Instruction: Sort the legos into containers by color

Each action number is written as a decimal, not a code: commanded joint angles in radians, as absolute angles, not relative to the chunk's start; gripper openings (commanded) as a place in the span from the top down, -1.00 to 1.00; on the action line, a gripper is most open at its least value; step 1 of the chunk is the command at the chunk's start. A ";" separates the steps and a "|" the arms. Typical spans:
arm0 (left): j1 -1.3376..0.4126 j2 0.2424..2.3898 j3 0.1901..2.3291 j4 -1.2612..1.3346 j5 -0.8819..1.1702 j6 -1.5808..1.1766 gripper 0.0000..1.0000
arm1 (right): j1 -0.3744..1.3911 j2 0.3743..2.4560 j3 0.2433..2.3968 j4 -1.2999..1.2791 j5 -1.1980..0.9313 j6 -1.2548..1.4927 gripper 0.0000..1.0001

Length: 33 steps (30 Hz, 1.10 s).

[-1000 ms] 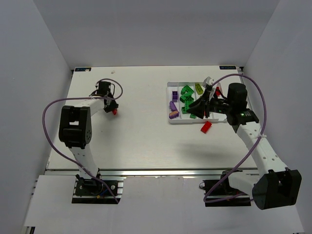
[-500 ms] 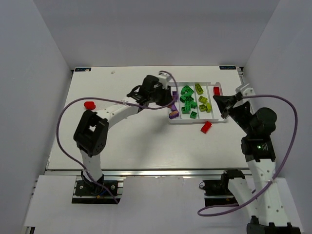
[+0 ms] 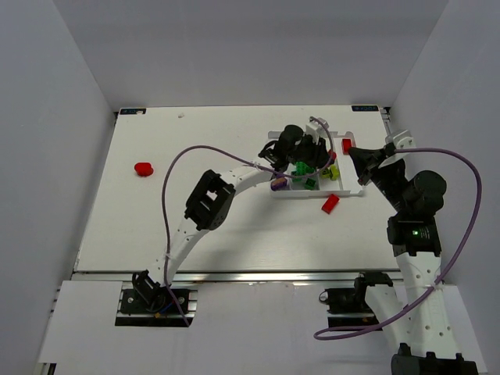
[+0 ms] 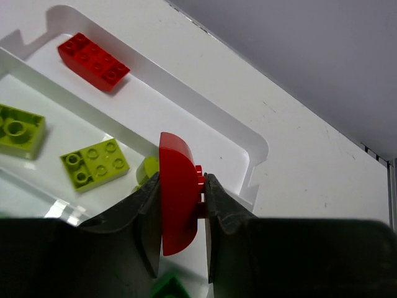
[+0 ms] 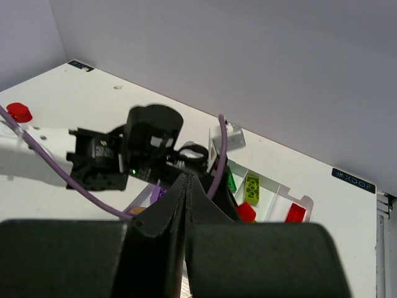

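My left gripper point(image 4: 182, 180) is shut on a red curved lego point(image 4: 178, 205), held on edge just above the white tray point(image 4: 205, 93). From above, this gripper point(image 3: 326, 162) hangs over the tray's point(image 3: 357, 192) right half. A red lego point(image 4: 93, 60) lies in the end compartment, and yellow-green legos point(image 4: 94, 162) lie in the one beside it. Green legos point(image 3: 301, 166) and purple legos point(image 3: 277, 183) fill the other compartments. My right gripper point(image 3: 352, 155) is shut on nothing at the tray's right edge; in its own view it point(image 5: 188, 177) points at the left arm's wrist point(image 5: 149, 143).
A loose red lego point(image 3: 330, 204) lies on the table just in front of the tray's right corner. Another red lego point(image 3: 143, 169) sits far out on the table's left side. The left arm's purple cable point(image 3: 176, 168) arches over the table's middle.
The left arm has swung from the table's left side to above the tray. A red lego now lies at the far left. The right gripper has backed off the tray and shut.
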State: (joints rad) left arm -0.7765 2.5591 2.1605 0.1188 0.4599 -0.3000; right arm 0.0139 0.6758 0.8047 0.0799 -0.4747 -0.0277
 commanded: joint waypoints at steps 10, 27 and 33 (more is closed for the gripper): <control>-0.839 2.664 2.258 0.551 0.359 -0.463 1.00 | 0.011 0.681 0.802 0.130 -0.500 -0.008 1.00; -0.877 2.872 2.431 0.652 0.129 -0.535 0.76 | -0.021 0.678 0.795 0.140 -0.514 -0.008 1.00; -0.890 2.888 2.442 0.634 0.117 -0.529 0.62 | -0.021 0.684 0.796 0.140 -0.515 -0.008 1.00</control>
State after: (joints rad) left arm -0.8753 2.9219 2.3993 0.6212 0.1410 -0.5388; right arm -0.0185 0.6865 0.8017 0.0860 -0.5045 -0.0135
